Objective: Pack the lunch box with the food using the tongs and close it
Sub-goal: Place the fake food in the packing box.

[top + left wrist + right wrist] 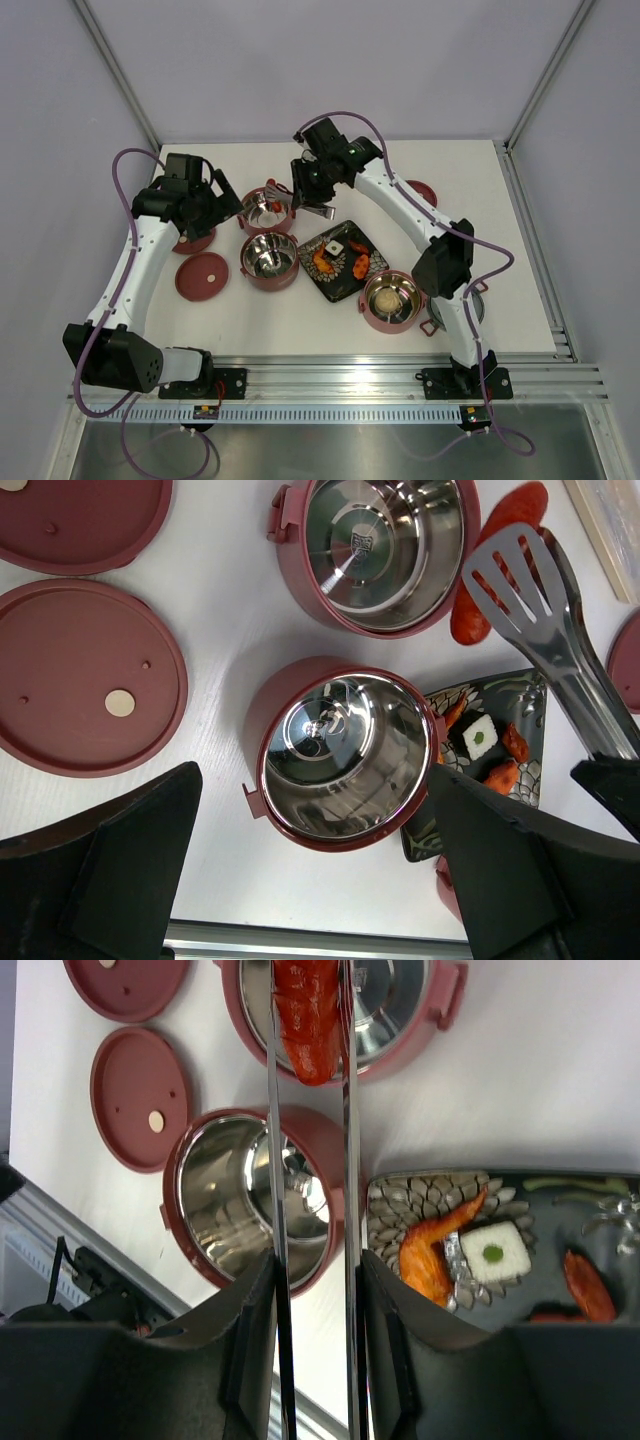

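Currently the right gripper is clamped on the tongs. The tong tips pinch a red-orange food piece above the far bowl, which sits off the far-left corner of the plate. The left gripper has its fingers spread wide and holds nothing. It hovers beyond and to the left of the empty bowl just beside the plate's left edge. A third bowl, at the plate's near-right edge, holds the beige ball. More orange pieces lie on the plate. One lid and a second lid lie left of the plate, beyond the bowls.
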You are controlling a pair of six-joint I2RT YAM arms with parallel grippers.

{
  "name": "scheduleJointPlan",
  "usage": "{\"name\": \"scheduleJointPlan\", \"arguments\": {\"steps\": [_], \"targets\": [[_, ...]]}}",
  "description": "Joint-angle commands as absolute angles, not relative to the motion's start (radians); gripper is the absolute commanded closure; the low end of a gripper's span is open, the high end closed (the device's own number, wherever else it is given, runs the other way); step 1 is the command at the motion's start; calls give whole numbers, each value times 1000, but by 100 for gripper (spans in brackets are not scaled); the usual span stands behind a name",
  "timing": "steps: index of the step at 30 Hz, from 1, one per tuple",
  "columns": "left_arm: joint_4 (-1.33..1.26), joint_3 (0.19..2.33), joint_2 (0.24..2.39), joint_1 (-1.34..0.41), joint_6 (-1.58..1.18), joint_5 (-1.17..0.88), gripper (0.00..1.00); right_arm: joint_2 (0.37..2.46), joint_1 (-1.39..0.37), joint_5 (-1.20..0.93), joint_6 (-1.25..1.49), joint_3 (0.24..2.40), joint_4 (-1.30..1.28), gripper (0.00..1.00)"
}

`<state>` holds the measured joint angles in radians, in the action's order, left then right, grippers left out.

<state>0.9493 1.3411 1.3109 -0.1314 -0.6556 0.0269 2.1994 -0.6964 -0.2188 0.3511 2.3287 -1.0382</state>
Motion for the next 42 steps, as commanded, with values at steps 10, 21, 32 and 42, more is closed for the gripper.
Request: {"name": "scheduleJointPlan", "arguments": {"steps": [10,21,32,42], "targets": [[917,1364,1301,-123,-672,15,1,2342,-729,-242,307,2404,-862,93],[908,1358,1308,-117,-672,8,1,2391,-727,-236,302,2427,-870,74],[902,1359,1312,-115,-672,6,1,2370,-727,-219,298,2415,-864,51],[902,1356,1307,-115,-675,6,1,2309,-729,-212,290,2382,-835,48]]}}
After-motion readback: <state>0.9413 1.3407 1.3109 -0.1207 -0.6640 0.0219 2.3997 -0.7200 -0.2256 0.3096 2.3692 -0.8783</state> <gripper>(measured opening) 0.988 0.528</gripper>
